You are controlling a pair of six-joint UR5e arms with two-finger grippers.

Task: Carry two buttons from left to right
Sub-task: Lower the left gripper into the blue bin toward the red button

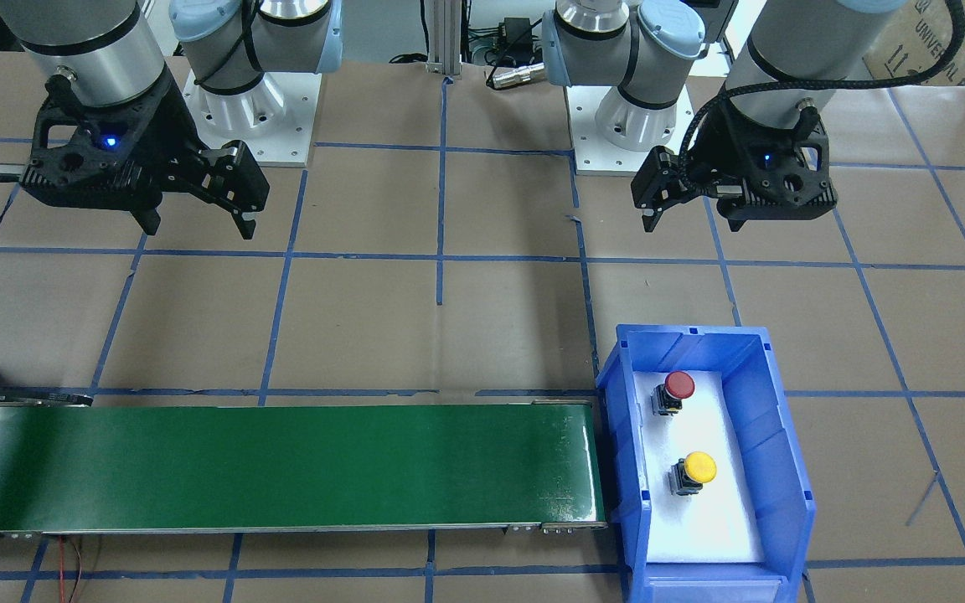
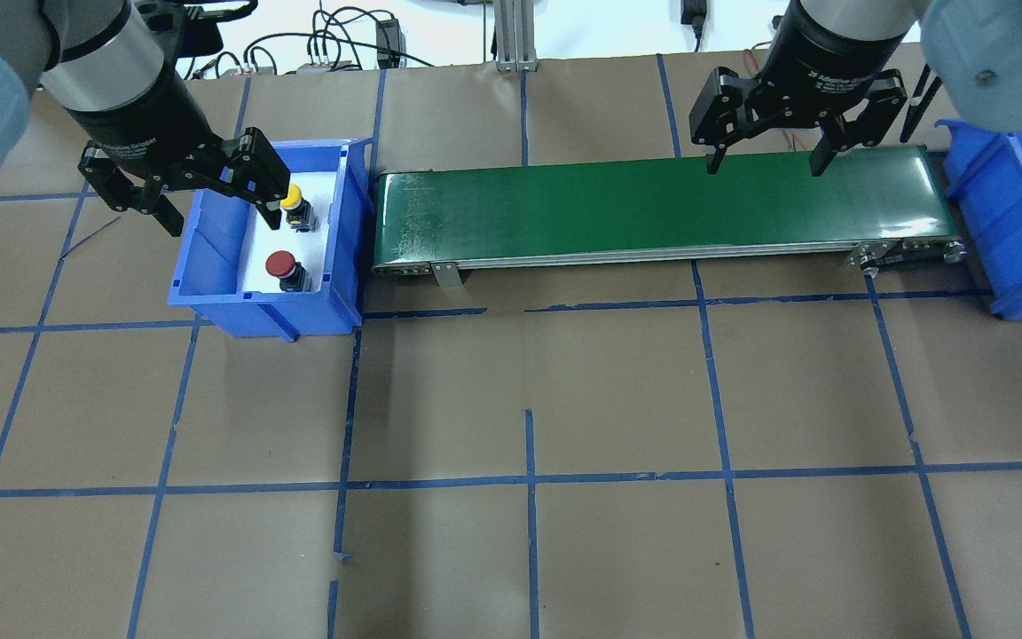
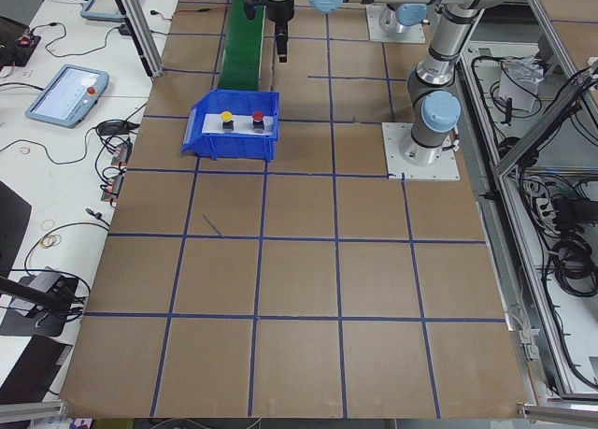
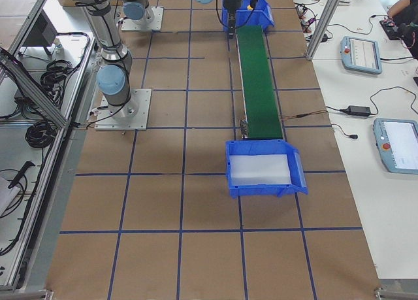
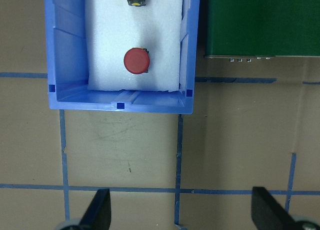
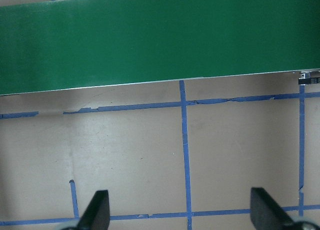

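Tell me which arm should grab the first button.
Left. The left gripper hangs open by the blue bin holding the red button and yellow button; the right gripper is by the middle of the conveyor.

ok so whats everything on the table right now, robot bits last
red button: one, red cap on a dark body, in the left bin, the one nearer the robot
yellow button: one, yellow cap on a dark body, same bin, farther from the robot
left bin: one, blue with a white liner, at the belt's left end
conveyor belt: one, green, running between the two bins
right bin: one, blue with a white liner, at the belt's right end
table: one, brown with a blue tape grid
left gripper: one, black, fingers open, raised near the left bin
right gripper: one, black, fingers open, raised near the belt's middle
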